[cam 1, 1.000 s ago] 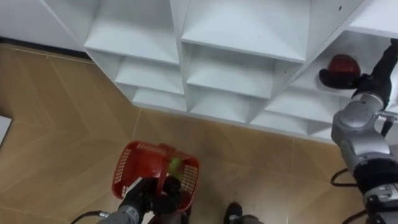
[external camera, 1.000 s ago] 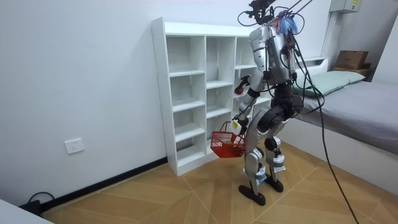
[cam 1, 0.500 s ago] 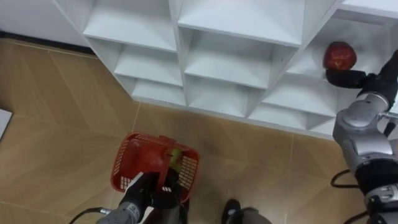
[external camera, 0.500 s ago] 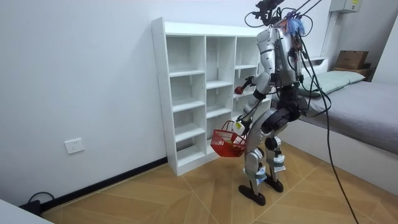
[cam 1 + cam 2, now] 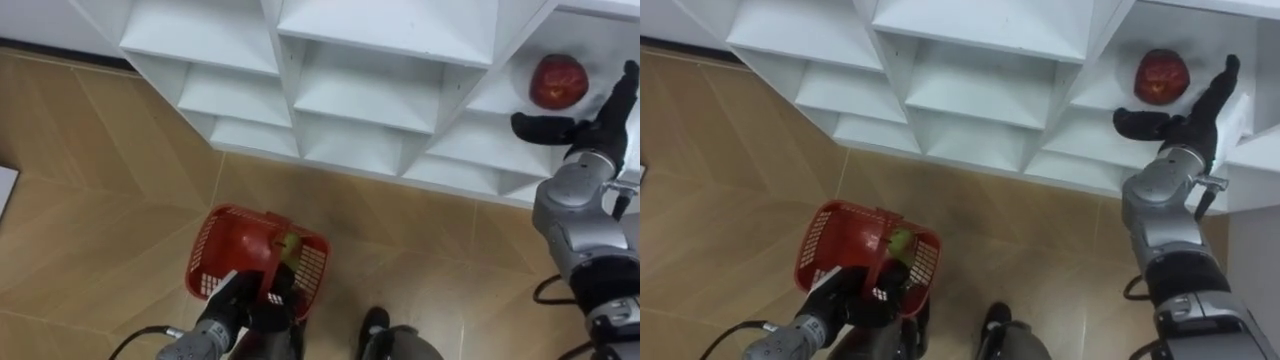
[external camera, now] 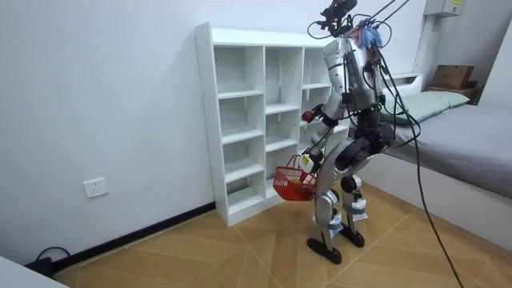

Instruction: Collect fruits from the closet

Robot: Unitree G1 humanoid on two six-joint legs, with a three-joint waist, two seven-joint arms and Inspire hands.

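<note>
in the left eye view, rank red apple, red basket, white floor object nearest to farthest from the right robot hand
1. red apple, on the shelf, right by the right robot hand
2. red basket, low, left of centre
3. white object, far left edge

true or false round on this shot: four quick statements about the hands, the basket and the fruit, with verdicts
1. The right hand grips the red fruit. False: the hand is open beside it, and the fruit lies on the white shelf.
2. The left hand holds the red basket by its handle. True.
3. The basket is empty. False: a green fruit lies in it.
4. The basket hangs clear of the wooden floor. True.
</note>
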